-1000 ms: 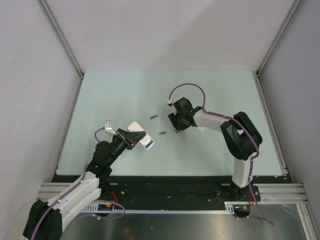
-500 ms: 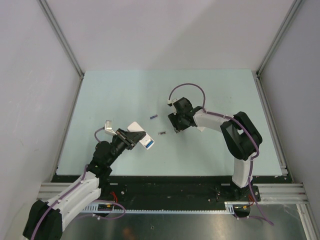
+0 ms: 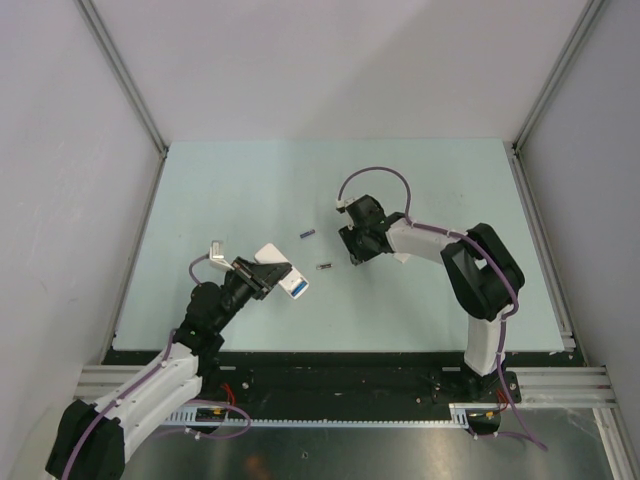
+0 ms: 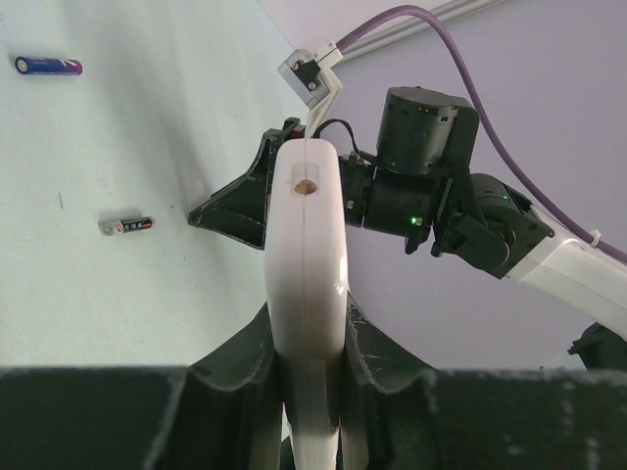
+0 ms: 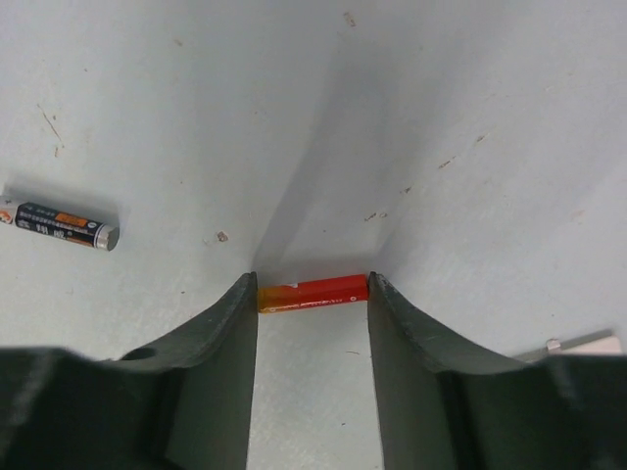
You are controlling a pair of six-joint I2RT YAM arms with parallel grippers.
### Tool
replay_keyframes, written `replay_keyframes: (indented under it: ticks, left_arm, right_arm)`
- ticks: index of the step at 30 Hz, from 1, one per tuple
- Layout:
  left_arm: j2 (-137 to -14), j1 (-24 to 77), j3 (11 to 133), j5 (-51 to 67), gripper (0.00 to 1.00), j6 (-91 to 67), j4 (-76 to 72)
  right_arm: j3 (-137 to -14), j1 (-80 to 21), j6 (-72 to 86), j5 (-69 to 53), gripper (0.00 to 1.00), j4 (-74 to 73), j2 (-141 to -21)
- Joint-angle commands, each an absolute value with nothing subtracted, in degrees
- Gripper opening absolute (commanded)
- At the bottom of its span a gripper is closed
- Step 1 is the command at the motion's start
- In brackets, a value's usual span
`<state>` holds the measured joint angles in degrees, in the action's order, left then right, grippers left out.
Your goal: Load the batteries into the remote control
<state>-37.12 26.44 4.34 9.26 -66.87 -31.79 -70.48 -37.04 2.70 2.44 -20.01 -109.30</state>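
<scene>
Progress is small, as far as I can judge. The left fingers (image 4: 245,364) are clenched on the remote control (image 4: 306,245) and hold it flat, its broad face up, above the counter (image 3: 230,190) toward the near left corner. In the top view a blue patch (image 3: 297,290) shows at one end of the remote; I cannot tell whether this is a battery already inside.

The right fingers (image 5: 216,372) stand one at each end of the red battery (image 5: 313,293) and seem to touch both ends, so I take it as grasped, though it lies flat on the counter. The dark grey battery (image 5: 59,225) and the blue battery (image 4: 47,66) lie loose near the middle of the counter, well apart from the remote. By my judgement, lifting and inserting are not yet done.
</scene>
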Motion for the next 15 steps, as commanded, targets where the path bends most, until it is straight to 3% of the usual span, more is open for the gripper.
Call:
replay_keyframes:
  ticks: [1,7,8,15]
  left_arm:
    - [-36.7,25.9,6.6,10.0,0.00,-65.8,-33.4]
    - [-39.2,25.9,7.9,10.1,0.00,-66.4,-33.5]
    - [-40.1,25.9,8.3,10.2,0.00,-66.8,-33.5]
    - [-50.0,26.6,13.2,12.1,0.00,-69.0,-38.7]
  right_arm:
    - [-70.8,-37.4,3.9,3.2,0.35,-23.8,-108.8]
    - [-70.5,-39.1,7.0,8.4,0.10,-25.6,-100.3]
    - [-70.5,-39.8,8.1,10.0,0.00,-26.2,-98.2]
    - [-74.8,-51.5,12.4,27.2,0.00,-38.0,-85.1]
